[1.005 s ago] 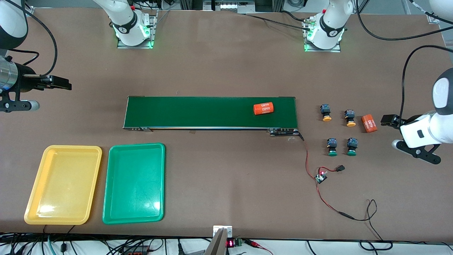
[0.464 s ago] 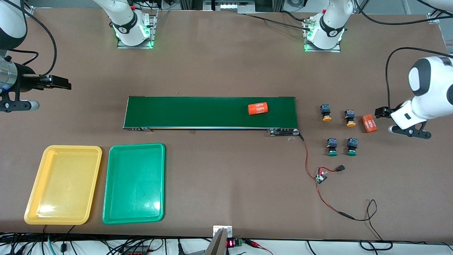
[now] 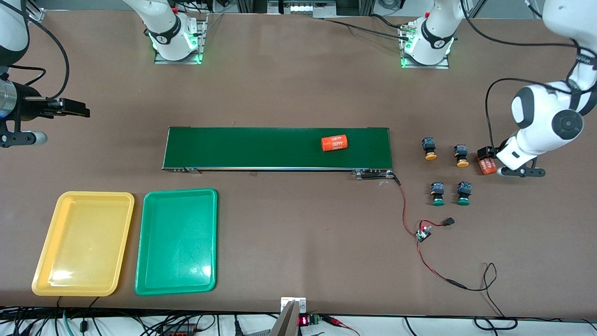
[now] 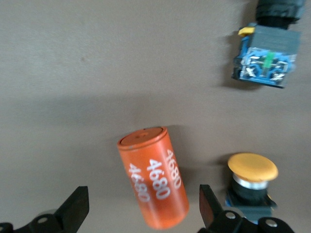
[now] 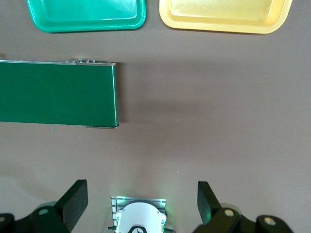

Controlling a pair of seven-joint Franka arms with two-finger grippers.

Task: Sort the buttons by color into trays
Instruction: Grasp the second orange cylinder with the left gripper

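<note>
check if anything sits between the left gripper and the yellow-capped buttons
Yes. An orange 4680 cylinder lies on the table right under the open left gripper, framed by its fingers, beside the nearest yellow-capped button. The gripper is over the cylinder, not a button.

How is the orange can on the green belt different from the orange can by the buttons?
The can on the conveyor belt lies alone on the dark green belt; the can by the buttons lies on the brown table.

The belt can has no gripper near it; the table can sits between the open fingers of the left gripper.

Both are orange cylinders printed 4680, lying on their sides.
</note>
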